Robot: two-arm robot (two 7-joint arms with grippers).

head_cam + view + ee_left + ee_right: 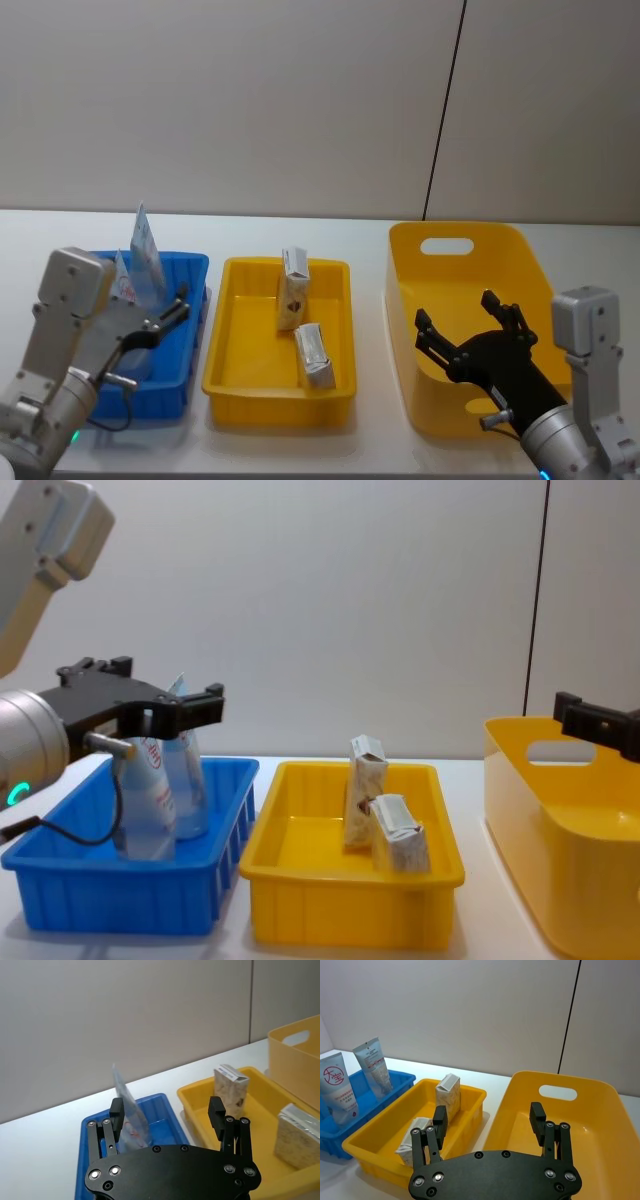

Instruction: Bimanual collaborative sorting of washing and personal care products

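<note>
My open left pincer [178, 305] is hanging by the tubes [145, 255], so I am minding not to tip them; my right pincer [455, 310] is hanging open over the right bin [470, 232].

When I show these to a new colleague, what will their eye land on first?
Probably the three bins in a row: a blue tray on the left holding two upright squeeze tubes, a yellow tray in the middle with two beige packets, a deep yellow bin on the right. Then the open black claws: the left claw beside the tubes, the right claw over the deep bin.
</note>
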